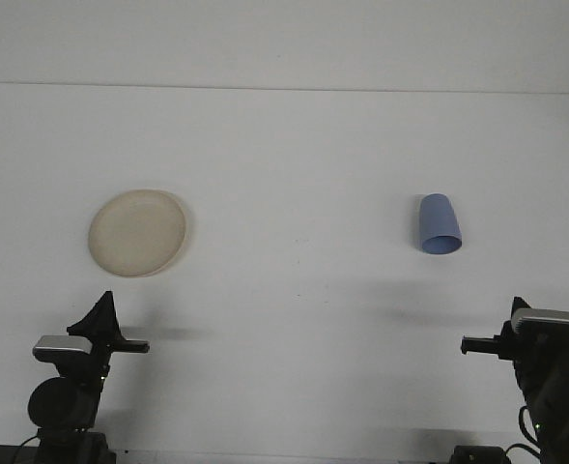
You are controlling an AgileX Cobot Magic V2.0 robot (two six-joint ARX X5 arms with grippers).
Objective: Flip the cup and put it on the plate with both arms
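We find the blue cup (439, 225) lying on its side on the white bench (294, 164), right of centre, its mouth facing the near edge. The cream plate (137, 232) sits flat, well apart to the left, with nothing on it. The left pincer (100, 314) and right pincer (519, 307) stand at the near edge; both are closed.
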